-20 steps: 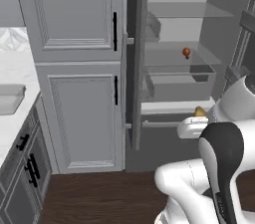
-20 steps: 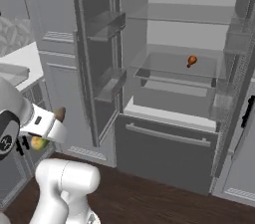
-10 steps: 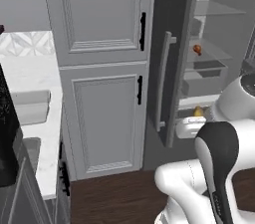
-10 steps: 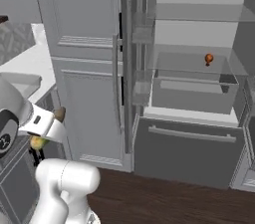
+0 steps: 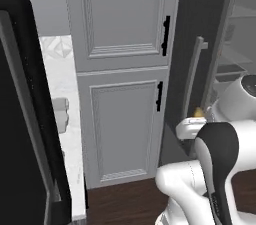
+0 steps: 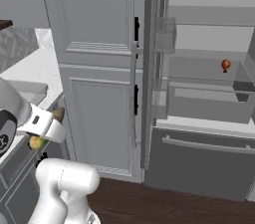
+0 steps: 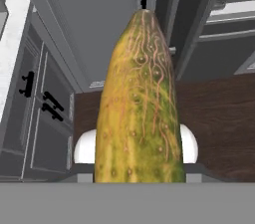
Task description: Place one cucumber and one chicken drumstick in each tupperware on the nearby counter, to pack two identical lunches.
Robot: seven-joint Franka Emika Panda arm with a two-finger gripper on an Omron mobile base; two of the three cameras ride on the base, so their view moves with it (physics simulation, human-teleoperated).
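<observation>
1. A knobbly yellow-green cucumber (image 7: pixel 138 103) juts out along the hand view, gripped at its middle by the gripper (image 6: pixel 46 129), whose jaws stand partway closed around it.
2. From the right base view, the same gripper hangs low at the arm's left side, a yellow-green end of the cucumber peeking out beneath it, near the edge of the white marble-look counter (image 6: pixel 31 66).
3. The step in hand reads as a carry: the cucumber is in transit from the open fridge (image 6: pixel 209 93) toward the counter. No tupperware can be made out for certain; a pale grey shape (image 5: pixel 59 114) on the counter in the left base view may be a sink or a container.
4. To do it well, the grip should stay firm on the long, overhanging cucumber, and its free ends should be swung wide of the tall grey cabinet doors (image 5: pixel 122 69) and the fridge door edge (image 5: pixel 200 59) that stand close by.
5. The count: one cucumber in hand; one chicken drumstick (image 6: pixel 225 64), a small orange-brown item on a fridge shelf; one counter; two stacked cabinet doors.
</observation>
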